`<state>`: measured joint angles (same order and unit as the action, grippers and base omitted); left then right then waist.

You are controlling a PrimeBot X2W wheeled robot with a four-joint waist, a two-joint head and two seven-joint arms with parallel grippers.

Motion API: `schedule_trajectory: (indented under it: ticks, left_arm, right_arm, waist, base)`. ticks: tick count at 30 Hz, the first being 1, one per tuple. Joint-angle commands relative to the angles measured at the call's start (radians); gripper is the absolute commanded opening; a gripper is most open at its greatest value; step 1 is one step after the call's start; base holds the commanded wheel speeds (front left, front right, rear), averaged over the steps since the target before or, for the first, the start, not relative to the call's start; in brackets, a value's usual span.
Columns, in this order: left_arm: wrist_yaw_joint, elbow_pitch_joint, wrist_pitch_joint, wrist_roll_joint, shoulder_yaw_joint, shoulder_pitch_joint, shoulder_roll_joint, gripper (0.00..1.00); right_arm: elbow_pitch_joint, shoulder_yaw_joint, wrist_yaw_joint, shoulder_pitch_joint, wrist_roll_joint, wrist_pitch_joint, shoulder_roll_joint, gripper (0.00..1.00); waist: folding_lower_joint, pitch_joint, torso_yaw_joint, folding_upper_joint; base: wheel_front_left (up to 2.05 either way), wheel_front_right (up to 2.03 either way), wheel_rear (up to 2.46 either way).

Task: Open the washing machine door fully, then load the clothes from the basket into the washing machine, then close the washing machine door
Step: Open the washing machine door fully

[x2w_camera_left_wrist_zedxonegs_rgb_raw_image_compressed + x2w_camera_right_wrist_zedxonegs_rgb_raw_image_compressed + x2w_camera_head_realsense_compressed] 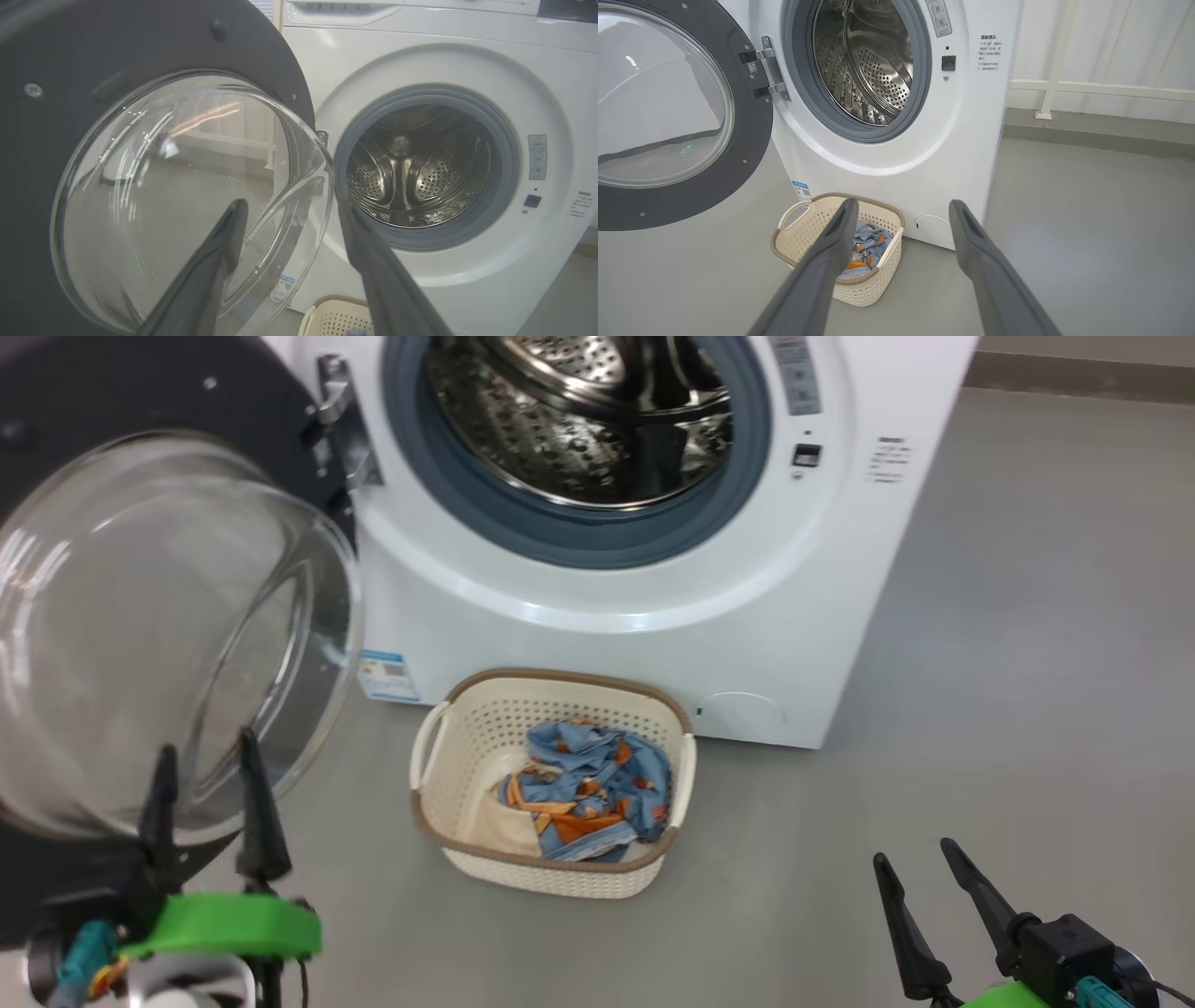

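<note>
Loading from this position carries several risks, listed from the bulkiest item down. The washing machine [653,644] stands with its drum [588,420] exposed, and any cloth left draped over the grey ring [579,537] would likely jam the later closing step. The door [168,635] hangs swung out wide on its hinge at the robot's left, with its glass bowl directly behind the left gripper [207,747]; a careless sweep of that arm could strike the glass or push the door back across the opening. The basket [560,679] sits on the floor [980,709] just in front of the machine, below the drum; being light, it may slide or tip if fabric is pulled sideways. The clothes [593,789] lie bunched inside it, the blue patterned piece over a cream one, so the lower piece could be missed, or a shallow pinch could let fabric fall to the floor. Both the left gripper and the right gripper [915,854] have their fingers spread wide and hold nothing
</note>
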<state>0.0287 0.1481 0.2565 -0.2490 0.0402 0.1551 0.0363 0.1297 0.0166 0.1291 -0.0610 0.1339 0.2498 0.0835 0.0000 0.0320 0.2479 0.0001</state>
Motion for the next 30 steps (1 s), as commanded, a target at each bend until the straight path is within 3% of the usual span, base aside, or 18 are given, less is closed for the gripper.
schedule_trajectory:
  ticks: [1,15,22,30]
  left_arm:
    - [0.02,-0.016,0.005,0.004,0.025,-0.007,0.023,1.0]
    - [0.086,-0.006,0.005,-0.035,0.007,-0.157,0.014,1.0]
    - [0.069,-0.018,0.005,-0.015,0.021,-0.247,0.014,1.0]
    - [0.05,-0.033,0.005,-0.02,0.013,-0.284,0.014,1.0]
  right_arm:
    - [-0.029,0.027,0.002,0.025,0.001,0.012,0.006,1.0]
    - [-0.073,0.012,0.002,-0.003,-0.012,0.012,0.007,1.0]
    - [-0.085,0.002,0.002,-0.036,-0.014,0.012,-0.001,1.0]
    - [-0.096,-0.039,0.002,-0.077,-0.03,0.012,-0.002,1.0]
  waist:
    - [0.0,-0.019,-0.074,-0.0001]
    - [0.0,-0.021,-0.237,-0.0001]
    - [0.0,-0.04,-0.302,-0.0001]
    - [0.0,-0.06,-0.308,-0.0001]
  base:
    - [0.0,0.0,0.0]
    - [0.0,0.0,0.0]
    - [0.0,0.0,0.0]
    - [0.0,0.0,0.0]
